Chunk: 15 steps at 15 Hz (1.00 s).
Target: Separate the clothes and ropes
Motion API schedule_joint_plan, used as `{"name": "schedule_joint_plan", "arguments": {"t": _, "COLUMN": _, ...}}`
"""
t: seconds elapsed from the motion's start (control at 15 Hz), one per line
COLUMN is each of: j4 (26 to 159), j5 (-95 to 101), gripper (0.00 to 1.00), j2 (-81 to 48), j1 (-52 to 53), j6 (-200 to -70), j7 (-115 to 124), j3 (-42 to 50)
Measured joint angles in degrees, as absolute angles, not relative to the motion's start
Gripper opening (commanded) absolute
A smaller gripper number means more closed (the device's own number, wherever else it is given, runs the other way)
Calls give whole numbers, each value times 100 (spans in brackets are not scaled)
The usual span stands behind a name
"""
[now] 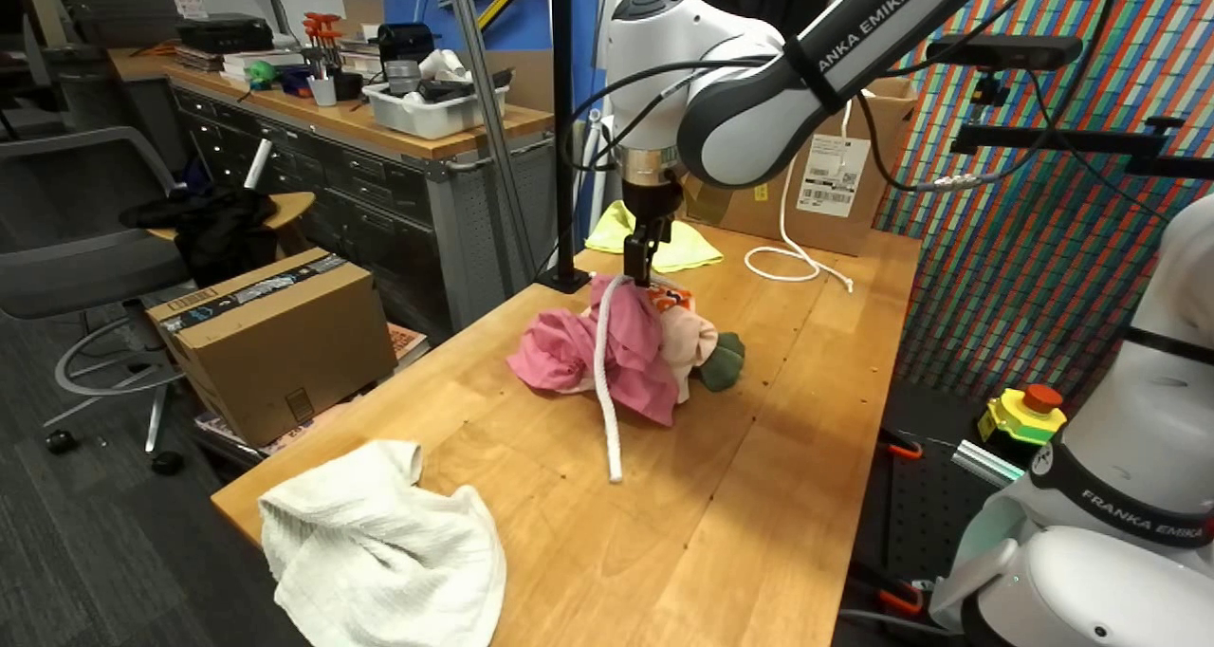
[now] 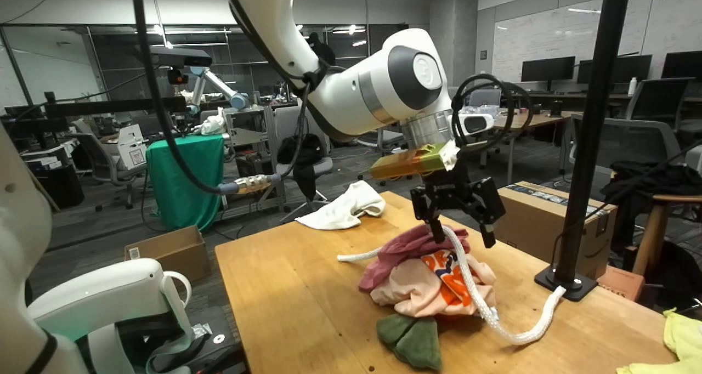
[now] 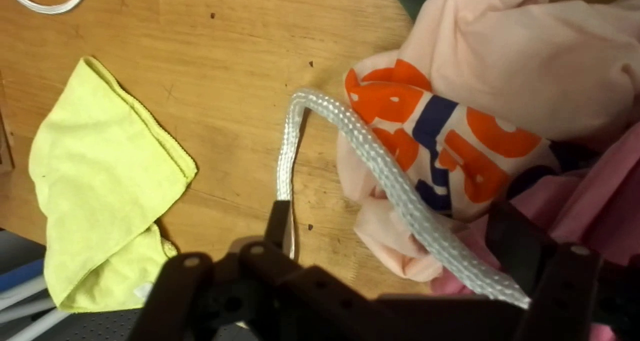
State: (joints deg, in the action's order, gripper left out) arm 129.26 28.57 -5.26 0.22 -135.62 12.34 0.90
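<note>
My gripper (image 2: 463,236) stands open low over the pile, its fingers wide apart. A white rope (image 3: 390,171) runs between them in the wrist view, lying across the clothes, and no grip on it shows. Under it are a pink cloth (image 1: 635,362), a pale pink cloth (image 2: 417,286) with orange and navy print, and a dark green piece (image 2: 408,338). Away from the heap lie a yellow-green cloth (image 3: 110,181) and a white cloth (image 1: 379,543) at opposite ends of the table. Another white rope (image 1: 782,275) loops on the tabletop beside a cardboard box.
That cardboard box (image 1: 854,177) stands at the table's end, with rope hanging down its front. A black pole (image 2: 581,143) rises from a base on the table's edge, close to the heap. Beyond that edge sits a taped carton (image 1: 275,343), lower than the tabletop.
</note>
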Motion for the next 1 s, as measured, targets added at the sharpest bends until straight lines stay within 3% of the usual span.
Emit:
{"name": "schedule_joint_plan", "arguments": {"t": 0.73, "j4": 12582, "j5": 2906, "gripper": 100, "j2": -1052, "j1": 26, "j6": -13585, "j7": 1234, "j3": 271}}
{"name": "schedule_joint_plan", "arguments": {"t": 0.8, "j4": 12556, "j5": 2911, "gripper": 92, "j2": -1073, "j1": 27, "j6": -13586, "j7": 1234, "j3": 281}}
{"name": "schedule_joint_plan", "arguments": {"t": 0.87, "j4": 12535, "j5": 2914, "gripper": 74, "j2": -1087, "j1": 27, "j6": -13586, "j7": 1234, "j3": 293}}
{"name": "schedule_joint_plan", "arguments": {"t": 1.0, "j4": 12498, "j5": 2914, "gripper": 58, "j2": -1103, "j1": 27, "j6": -13586, "j7": 1233, "j3": 315}}
